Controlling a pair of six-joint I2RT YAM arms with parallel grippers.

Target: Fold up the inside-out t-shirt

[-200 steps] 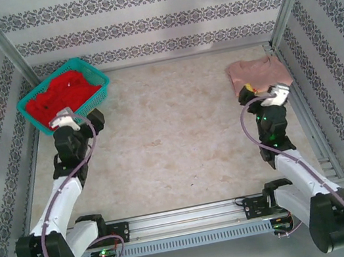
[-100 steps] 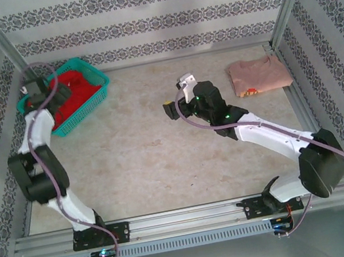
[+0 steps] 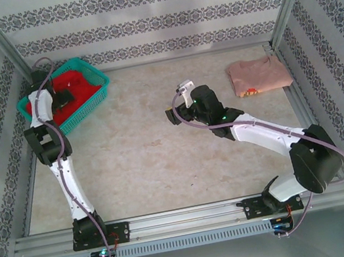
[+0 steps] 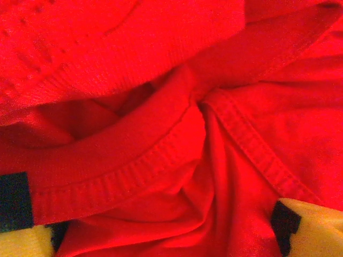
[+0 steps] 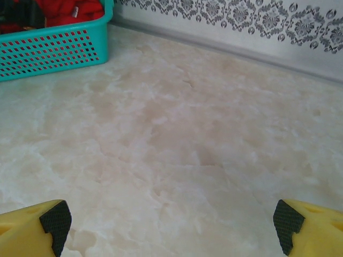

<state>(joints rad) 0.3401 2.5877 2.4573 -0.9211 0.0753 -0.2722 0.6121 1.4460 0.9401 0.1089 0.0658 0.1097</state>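
**Blind grab in a crumpled heap risks a bad hold, or a dragged basket**

The left gripper is down inside the basket at the upper left of the overhead view. Its jaws are spread wide over the shirt and nothing is clamped. In the left wrist view, the black pads sit at the two lower corners. A ribbed collar band and a stitched hem cross in the cloth between them.

Closing here could pinch only the collar or one loose layer. The shirt would then likely come up twisted and hang in a rope, which is hard to spread flat. A shallow bite on a thin fold could also slip out on the lift.

The basket looks like light plastic mesh. If cloth catches its rim or a finger hooks the mesh, it may rise or slide along with the shirt.

The right gripper hangs released over bare table near the centre of the overhead view. It is well apart from the basket, so nothing steadies it. The pink shirt lies at the upper right, far enough away to seem safe.

The shirt is bright red, soft and thoroughly bunched, filling the basket up to its rim. Its folds overlap with no clear sleeve or bottom edge showing. The raised stitching along collar and hem fits a garment turned inside out. At the upper left of the right wrist view, a small pale patch shows on the red cloth.
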